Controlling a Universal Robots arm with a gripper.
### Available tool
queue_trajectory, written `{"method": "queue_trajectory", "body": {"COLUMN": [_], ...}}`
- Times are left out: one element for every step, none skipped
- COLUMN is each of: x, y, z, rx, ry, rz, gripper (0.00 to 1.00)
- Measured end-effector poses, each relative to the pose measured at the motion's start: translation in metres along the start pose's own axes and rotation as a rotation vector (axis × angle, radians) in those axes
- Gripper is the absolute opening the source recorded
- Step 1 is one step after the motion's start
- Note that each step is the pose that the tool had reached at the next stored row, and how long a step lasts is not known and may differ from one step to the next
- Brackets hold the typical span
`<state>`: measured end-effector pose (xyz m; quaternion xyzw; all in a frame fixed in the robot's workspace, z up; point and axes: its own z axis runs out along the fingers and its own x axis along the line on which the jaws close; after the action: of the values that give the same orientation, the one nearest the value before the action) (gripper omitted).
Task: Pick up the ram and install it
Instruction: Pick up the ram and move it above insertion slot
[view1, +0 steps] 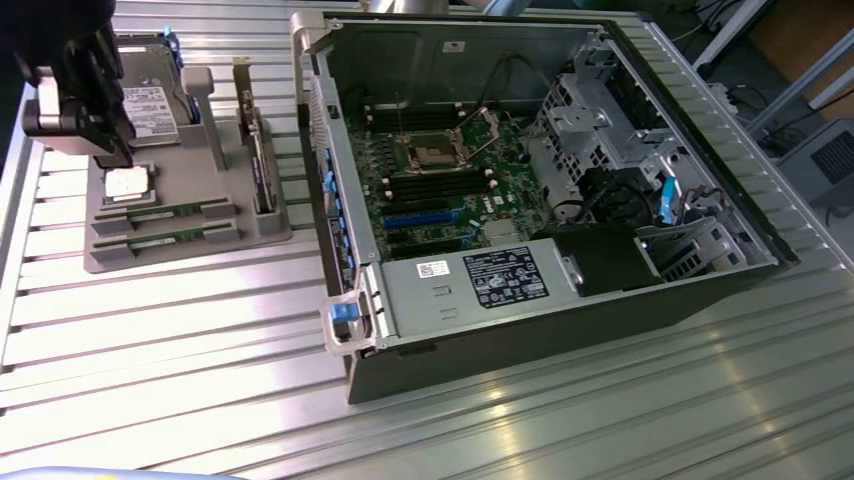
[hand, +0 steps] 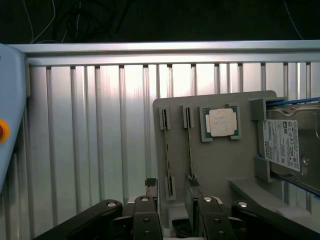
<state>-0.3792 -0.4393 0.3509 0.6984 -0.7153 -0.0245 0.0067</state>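
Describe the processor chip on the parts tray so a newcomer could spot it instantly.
Find the grey parts tray on the exterior view's left of the open computer case. On it, between the hard drive and the two ram sticks, lies the processor chip: flat, square and silver-topped, unlike those long thin green strips.

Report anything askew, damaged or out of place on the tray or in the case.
Nothing stands out. Both ram sticks lie straight in their slots on the tray, the processor chip sits square in its recess, the hard drive stands in its holder, and the open case shows nothing loose.
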Motion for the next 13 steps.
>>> {"method": "queue_trajectory", "body": {"x": [0.0000,0.0000,0.0000,0.0000,0.0000,0.0000,0.0001,0.0001,0.0001,0.0001,0.0001,0.0001,0.0001], "y": [0.0001,0.0001,0.0001,0.0001,0.0002,0.0003,0.0003,0.0004,0.0005,0.0005,0.0005,0.0005,0.0005], "z": [0.0002,0.0004,0.0006,0.0011,0.0013,0.0015,0.0019,0.0021,0.0023,0.0026,0.0029,0.0032,0.0035], "rx": [0.0000,0.0000,0.0000,0.0000,0.0000,0.0000,0.0001,0.0001,0.0000,0.0001,0.0001,0.0000,0.0000], "ry": [0.0000,0.0000,0.0000,0.0000,0.0000,0.0000,-0.0001,0.0000,0.0000,-0.0001,0.0000,-0.0001,0.0000], "rz": [0.000,0.000,0.000,0.000,0.000,0.000,0.000,0.000,0.000,0.000,0.000,0.000,0.000], "gripper": [0.36,0.36,0.36,0.36,0.36,0.36,0.36,0.36,0.36,0.36,0.36,0.36,0.36]}}
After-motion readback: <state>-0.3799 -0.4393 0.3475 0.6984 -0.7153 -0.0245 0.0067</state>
